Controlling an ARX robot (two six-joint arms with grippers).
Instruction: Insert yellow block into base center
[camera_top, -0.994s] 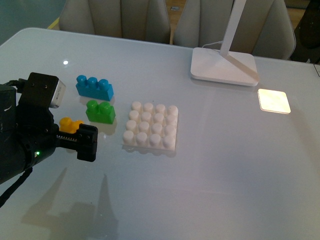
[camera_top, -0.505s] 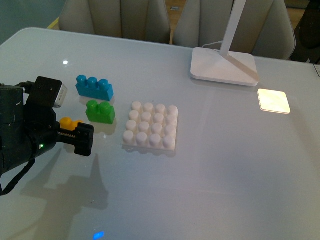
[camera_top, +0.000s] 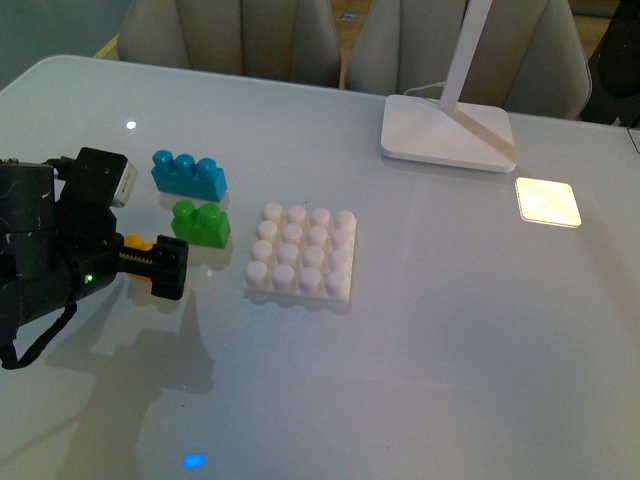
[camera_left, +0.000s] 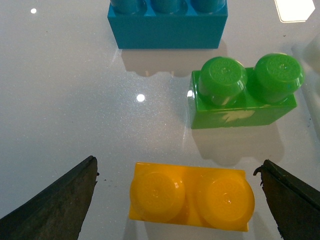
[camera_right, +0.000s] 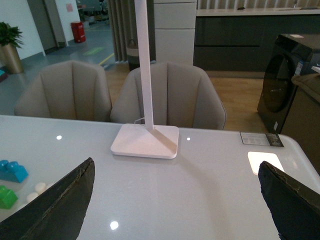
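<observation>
Ahead of my right fingers (camera_right: 55, 205) I get a glossy white table (camera_right: 200, 200) with a white lamp (camera_right: 145, 141) on it, nearer the left finger. Bright square light patch (camera_right: 265, 162) on the tabletop, toward the other finger. Beyond the table edge, one beige chair (camera_right: 170, 92) right behind the lamp, second chair (camera_right: 64, 90) beside it. Further back I see wooden floor (camera_right: 240, 95), dark cabinets (camera_right: 240, 45), potted plant (camera_right: 9, 45), red bin (camera_right: 79, 31)

left gripper (camera_left: 177, 167) low, angled down, jaws spread wide. right gripper (camera_right: 176, 175) jaws also wide apart, seemingly held level.
</observation>
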